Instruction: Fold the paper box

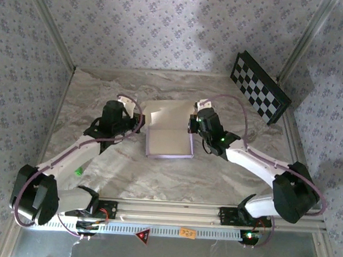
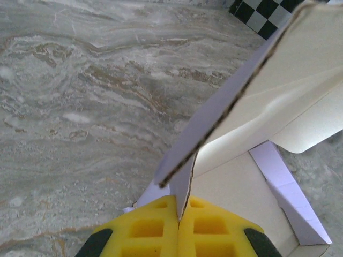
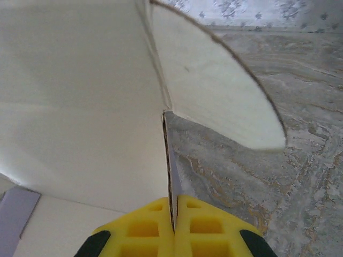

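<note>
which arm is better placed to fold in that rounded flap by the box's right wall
Probably right: the right gripper, shut on the paper box wall, sits just below the rounded flap. The left gripper pinches the opposite wall.

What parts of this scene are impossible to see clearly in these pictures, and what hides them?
1. Top view: exactly where the left hand and right hand pinch the paper box; too small to tell.
2. Left wrist view: the box's far side, hidden behind its raised flap; the checkerboard panel, cut off by the top edge.
3. Right wrist view: the rest of the box, hidden behind the cream wall.
</note>
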